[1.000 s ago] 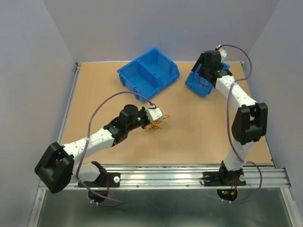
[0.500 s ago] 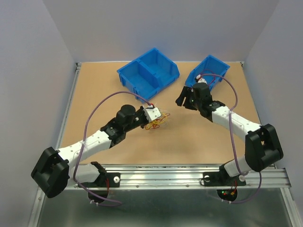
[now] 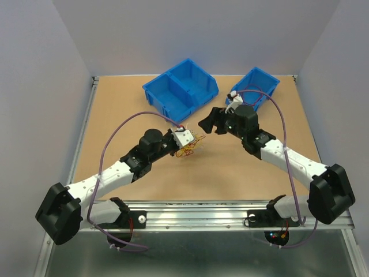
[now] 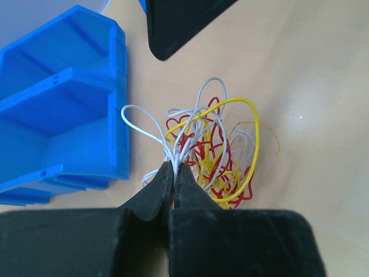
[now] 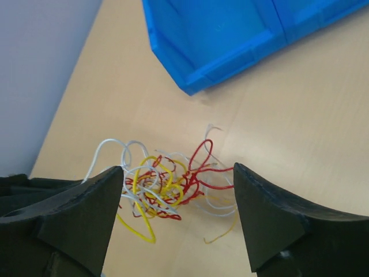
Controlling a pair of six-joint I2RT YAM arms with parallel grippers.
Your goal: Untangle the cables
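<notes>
The cables (image 3: 189,150) are a small tangle of thin red, yellow and white wires hanging just above the table's middle. My left gripper (image 3: 188,142) is shut on them: in the left wrist view its tips (image 4: 174,168) pinch several white strands, and the rest of the cables (image 4: 216,151) loop out beyond. My right gripper (image 3: 207,123) is open, just right of the bundle and not touching it. In the right wrist view the cables (image 5: 167,183) sit ahead of the right gripper (image 5: 179,180), framed by its wide-spread fingers.
A divided blue bin (image 3: 181,92) stands at the back centre, close behind the bundle. A smaller blue bin (image 3: 256,86) sits tilted at the back right. Walls enclose the table on the left, back and right.
My right arm has swung from the small bin at the back right down and left to the bundle. Its jaws narrowed briefly and spread again. The left gripper has kept its grip, shifting only slightly.
</notes>
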